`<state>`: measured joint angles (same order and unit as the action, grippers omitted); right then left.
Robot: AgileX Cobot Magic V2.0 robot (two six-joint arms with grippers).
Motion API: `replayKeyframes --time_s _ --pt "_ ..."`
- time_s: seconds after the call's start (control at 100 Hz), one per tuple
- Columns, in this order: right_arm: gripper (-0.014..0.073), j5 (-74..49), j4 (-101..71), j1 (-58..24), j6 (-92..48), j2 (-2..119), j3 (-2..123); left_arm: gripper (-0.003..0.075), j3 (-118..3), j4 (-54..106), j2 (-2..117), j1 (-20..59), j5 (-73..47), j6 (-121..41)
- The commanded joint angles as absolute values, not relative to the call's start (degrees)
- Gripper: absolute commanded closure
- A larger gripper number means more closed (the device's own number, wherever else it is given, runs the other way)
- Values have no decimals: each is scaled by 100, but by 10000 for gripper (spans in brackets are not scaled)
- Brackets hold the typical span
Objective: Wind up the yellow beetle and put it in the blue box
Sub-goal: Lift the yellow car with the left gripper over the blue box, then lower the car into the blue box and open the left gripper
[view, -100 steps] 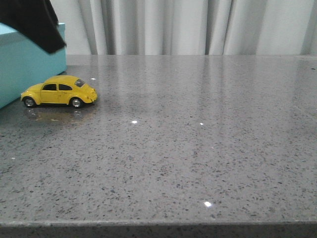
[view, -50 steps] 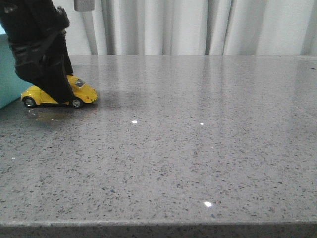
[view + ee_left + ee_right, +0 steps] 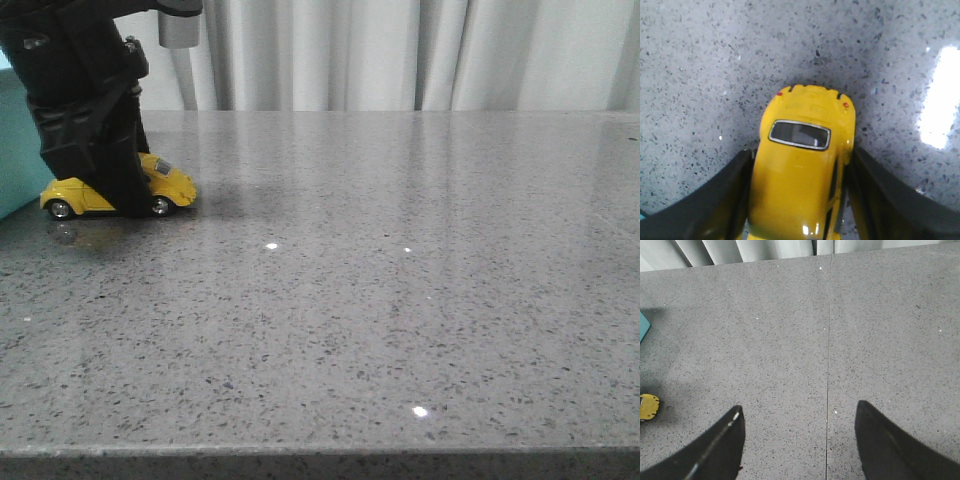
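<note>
Yellow beetle (image 3: 172, 184) sits just beside blue box (image 3: 15, 150) (wheels on table (image 3: 400, 300)). Left gripper (image 3: 799, 200) straddles its body, fingers apart. Right gripper (image 3: 799, 440) spread wide, well away.

A polished grey speckled stone table (image 3: 400, 300) reflects overhead lights as bright spots, with a thin seam line crossing its surface in the right wrist view. The yellow beetle (image 3: 172, 184) stands on its wheels at the table's far left side, mirrored faintly in the gloss. The blue box (image 3: 18, 165) rests just beside it at the left edge.
</note>
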<state>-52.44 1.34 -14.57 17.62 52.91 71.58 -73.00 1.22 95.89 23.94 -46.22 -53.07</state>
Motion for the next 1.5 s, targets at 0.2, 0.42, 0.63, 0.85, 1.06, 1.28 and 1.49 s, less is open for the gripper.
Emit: replayKeyframes --time_s 0.2,0.42,0.63,0.85,1.06,1.28,1.49 --pt "118 -4845 166 -1457 1705 5213 7314 607 -7883 227 9298 2441 -4550 -5071" --pt "118 -4840 166 -1457 1705 5213 7314 604 -9006 184 8955 2404 -4587 -3560" --pt "118 -4840 166 -1457 1705 5213 7314 604 -9556 -63 8437 1972 -4614 -1888" --pt "118 -4840 50 -1457 1705 5213 7314 604 -9544 -288 8305 954 -5532 -271" --pt "118 -4846 0 -1457 1705 5213 7314 603 -9213 -313 8433 330 -5699 -72" --pt "118 -4862 0 -1457 1705 5213 7314 592 -8923 -348 8927 145 -5685 -72" --pt "118 -4961 0 -1457 1705 5213 7314 592 -8913 -390 9497 145 -5661 -72"
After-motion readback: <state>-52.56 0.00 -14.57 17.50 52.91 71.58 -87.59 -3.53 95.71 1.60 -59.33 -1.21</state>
